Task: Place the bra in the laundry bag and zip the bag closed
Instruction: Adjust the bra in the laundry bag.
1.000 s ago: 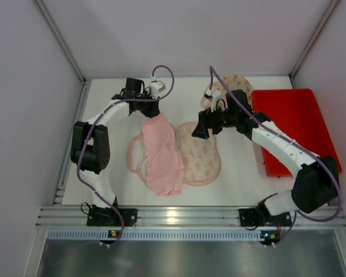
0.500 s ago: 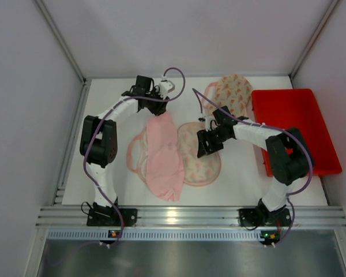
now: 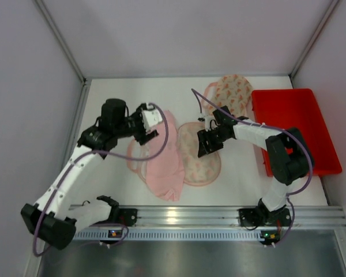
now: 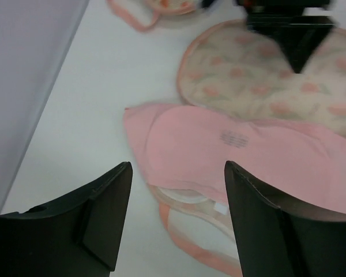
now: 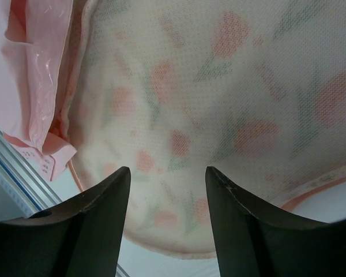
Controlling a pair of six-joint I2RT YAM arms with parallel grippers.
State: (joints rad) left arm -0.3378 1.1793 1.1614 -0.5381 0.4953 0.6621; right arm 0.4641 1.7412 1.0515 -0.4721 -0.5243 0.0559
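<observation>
Pink bra draped across open mesh bag | left gripper wide open, empty | right gripper part open, empty | risk: overhanging fabric jamming zip.

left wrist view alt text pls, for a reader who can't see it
The open left gripper hovers over a pink bra lying on a white table, with the floral mesh laundry bag just beyond the bra.

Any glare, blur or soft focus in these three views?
Top external: sharp, with a bright glare spot on the rail. Left wrist: the bra is slightly soft, the bag beyond blurrier. Right wrist: bag mesh crisp, own fingers dark and soft.
</observation>
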